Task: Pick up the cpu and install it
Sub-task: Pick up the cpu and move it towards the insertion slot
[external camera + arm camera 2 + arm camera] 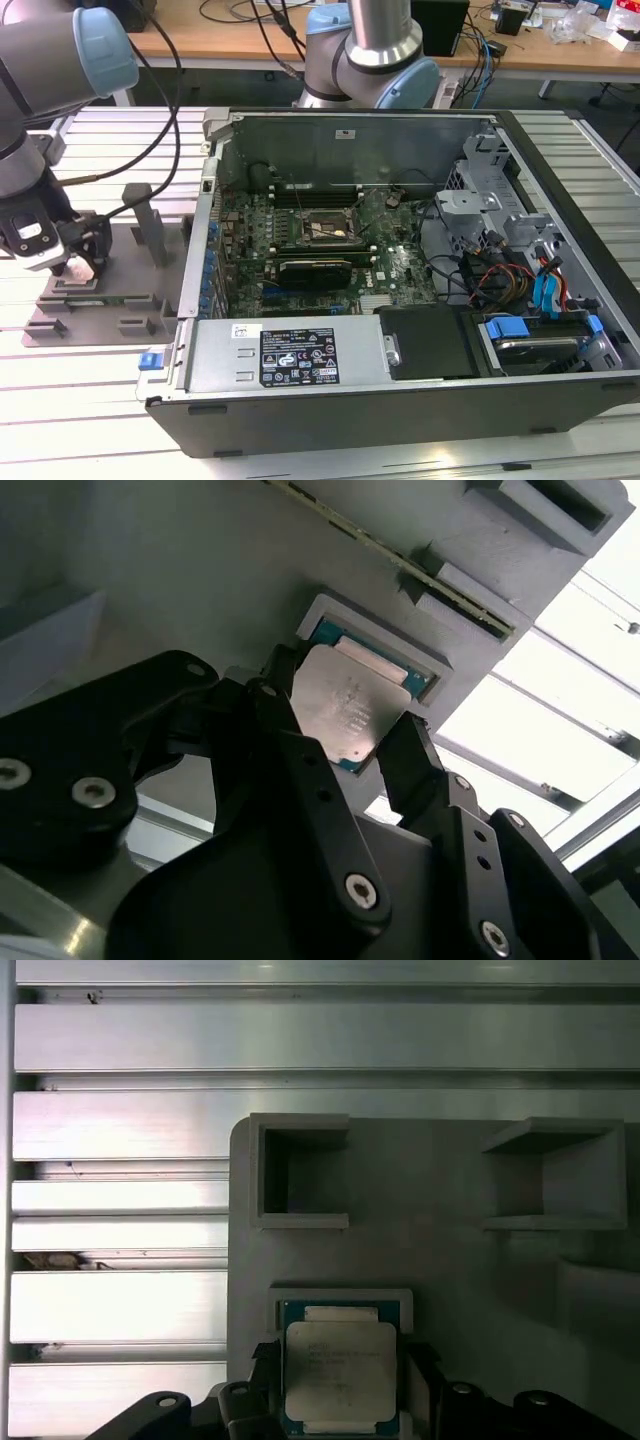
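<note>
The gripper (78, 262) stands low over a grey holder plate (100, 305), at the exterior view's left, well apart from the open computer case (400, 400). The cpu (345, 710) is there, at its shallow square pocket (340, 1297) in this plate. In both wrist views the two black fingers (405, 745) sit on two opposite edges of the chip, so I judge the gripper clenched on the cpu. The flat silvery top faces the cameras and stays free, I think so that the chip keeps level. Whether it is already lifted out of the pocket, I cannot tell.

The pocket is there to keep the chip in one known place and direction. The socket (325, 228) on the motherboard (300, 262) lies uncovered inside the case – ready to receive it, as I judge.

Counted: one cpu, one gripper with two fingers, one socket, and two box-shaped frames (300, 1172) on the plate.
</note>
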